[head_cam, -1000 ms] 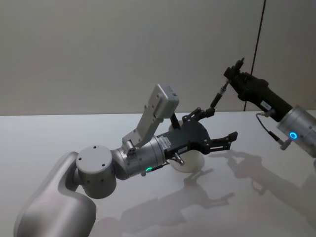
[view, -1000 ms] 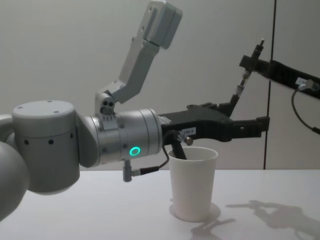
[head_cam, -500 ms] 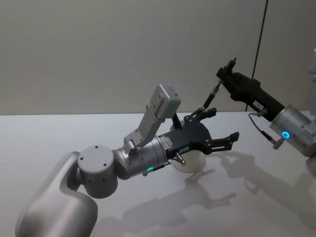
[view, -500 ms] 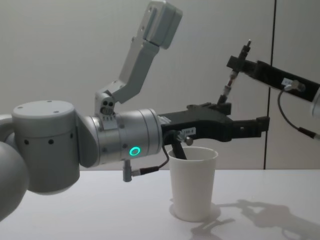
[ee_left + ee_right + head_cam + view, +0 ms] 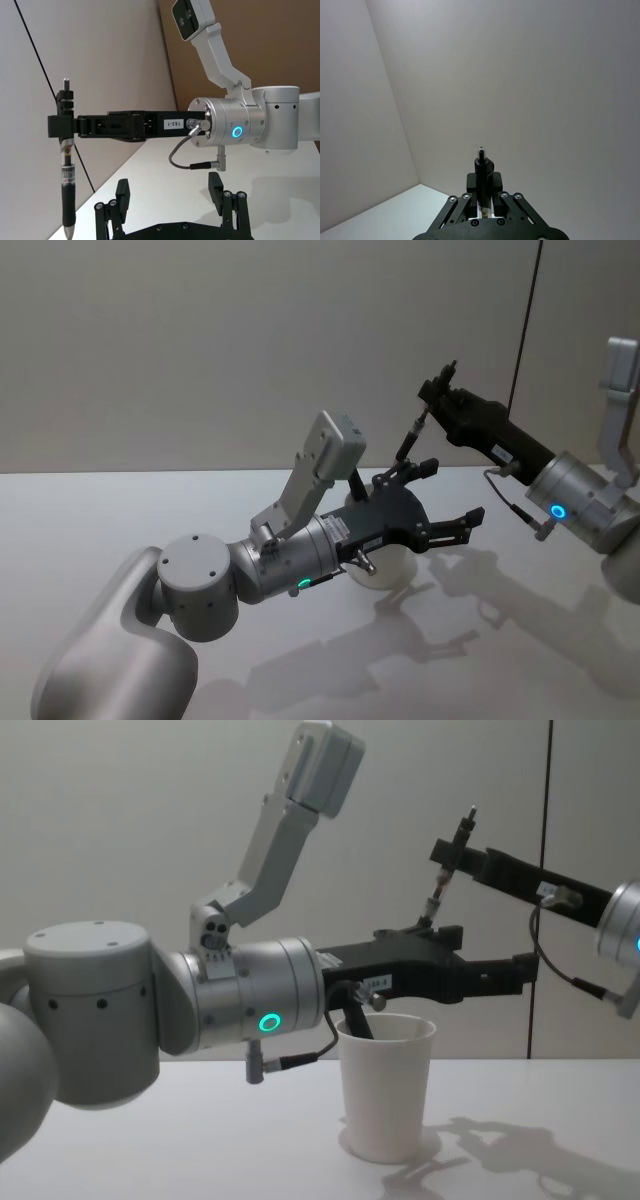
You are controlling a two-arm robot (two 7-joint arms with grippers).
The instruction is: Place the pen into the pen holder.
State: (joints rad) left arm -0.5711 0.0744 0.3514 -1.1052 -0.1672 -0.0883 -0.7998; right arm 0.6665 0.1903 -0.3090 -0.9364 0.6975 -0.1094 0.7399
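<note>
The pen holder is a white cup (image 5: 386, 1086) standing on the table, partly hidden behind my left arm in the head view (image 5: 388, 567). My left gripper (image 5: 478, 972) (image 5: 444, 496) hovers level just above the cup's rim, open, with nothing between its fingers (image 5: 122, 192). The pen (image 5: 437, 892) (image 5: 411, 434) (image 5: 67, 186) is dark and hangs tip down, slightly tilted. My right gripper (image 5: 449, 853) (image 5: 432, 393) (image 5: 63, 125) (image 5: 482, 199) is shut on its upper part. It holds the pen high, above and slightly to the right of the cup, with the tip close to the left gripper's top.
The white table (image 5: 180, 1150) stretches out around the cup. A plain wall with a dark vertical seam (image 5: 547, 810) stands behind. My left arm's bulky elbow (image 5: 90, 1010) fills the near left.
My right arm has carried the pen leftward toward the cup. The left arm and the cup have not moved.
</note>
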